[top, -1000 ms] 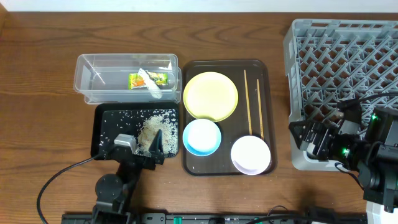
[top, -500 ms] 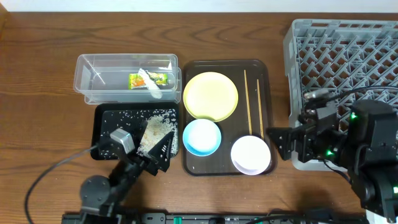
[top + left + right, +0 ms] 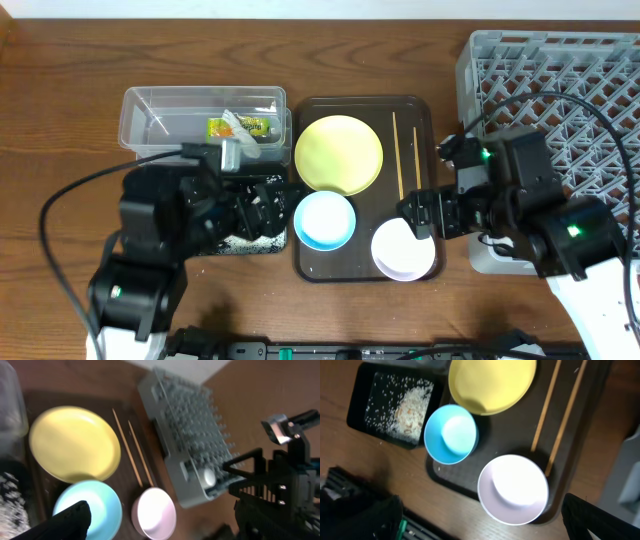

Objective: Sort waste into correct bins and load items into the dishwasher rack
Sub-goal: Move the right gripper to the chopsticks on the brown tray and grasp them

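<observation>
Logging: both arms' fingers spread wide, empty. White bowl (image 3: 513, 489) sat at the near right corner of the brown tray (image 3: 512, 435), between the right fingers (image 3: 602, 521) in their wrist view. Left fingers (image 3: 70, 519) hovered by the blue bowl (image 3: 90, 507). Right arm judged nearer.

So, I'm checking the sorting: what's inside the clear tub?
The clear tub holds the snack wrapper and a crumpled white scrap lying across it. The left arm covers the tub's near edge, so anything there is hidden.

Wooden table (image 3: 60, 60) bears clear tub (image 3: 132, 128), black container (image 3: 359, 396), brown tray (image 3: 430, 150) and grey rack (image 3: 560, 60).
</observation>
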Available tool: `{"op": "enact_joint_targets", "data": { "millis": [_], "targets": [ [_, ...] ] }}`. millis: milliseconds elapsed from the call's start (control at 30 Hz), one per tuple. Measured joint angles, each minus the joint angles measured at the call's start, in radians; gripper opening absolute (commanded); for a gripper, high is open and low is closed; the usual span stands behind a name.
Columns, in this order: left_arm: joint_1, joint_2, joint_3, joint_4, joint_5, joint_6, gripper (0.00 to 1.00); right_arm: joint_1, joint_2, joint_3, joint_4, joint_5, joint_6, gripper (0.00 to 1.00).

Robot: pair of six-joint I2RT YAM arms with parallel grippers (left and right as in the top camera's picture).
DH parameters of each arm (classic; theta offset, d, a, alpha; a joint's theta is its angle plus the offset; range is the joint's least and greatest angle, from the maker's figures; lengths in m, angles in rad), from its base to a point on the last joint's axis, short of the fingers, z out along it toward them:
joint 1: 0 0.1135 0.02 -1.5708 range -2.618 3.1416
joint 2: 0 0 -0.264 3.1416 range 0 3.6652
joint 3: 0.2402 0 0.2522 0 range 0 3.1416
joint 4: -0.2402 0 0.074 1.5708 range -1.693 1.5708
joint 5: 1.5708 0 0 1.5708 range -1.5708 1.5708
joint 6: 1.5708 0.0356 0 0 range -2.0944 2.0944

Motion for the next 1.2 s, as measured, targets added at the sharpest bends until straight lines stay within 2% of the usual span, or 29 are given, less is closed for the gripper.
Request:
{"op": "enact_joint_targets", "data": {
  "millis": [167, 300, 533, 767, 833, 967, 1200],
  "targets": [
    [0.0, 0.098, 0.002, -0.068, 0.087, -0.039, 0.93, 0.001, 0.056, 0.0, -0.031, -0.016, 0.039, 0.99],
    [0.0, 0.158, 0.002, -0.076, 0.145, -0.055, 0.94, 0.001, 0.099, -0.005, -0.048, -0.009, 0.076, 0.95],
    [-0.042, 0.166, 0.002, -0.135, 0.155, -0.043, 0.94, 0.002, 0.112, -0.054, -0.086, 0.017, 0.122, 0.9],
    [-0.197, 0.097, 0.002, -0.298, -0.1, -0.039, 0.94, 0.082, 0.091, -0.143, -0.105, 0.142, 0.209, 0.93],
    [-0.217, 0.079, 0.003, -0.323, -0.167, -0.043, 0.94, 0.117, 0.083, -0.19, -0.082, 0.187, 0.246, 0.9],
    [-0.225, 0.047, 0.042, -0.392, -0.291, -0.047, 0.94, 0.153, 0.08, -0.291, -0.008, 0.261, 0.313, 0.83],
    [-0.225, -0.023, 0.217, -0.468, -0.512, -0.05, 0.94, 0.155, 0.081, -0.378, 0.097, 0.296, 0.364, 0.82]
  ]
}}
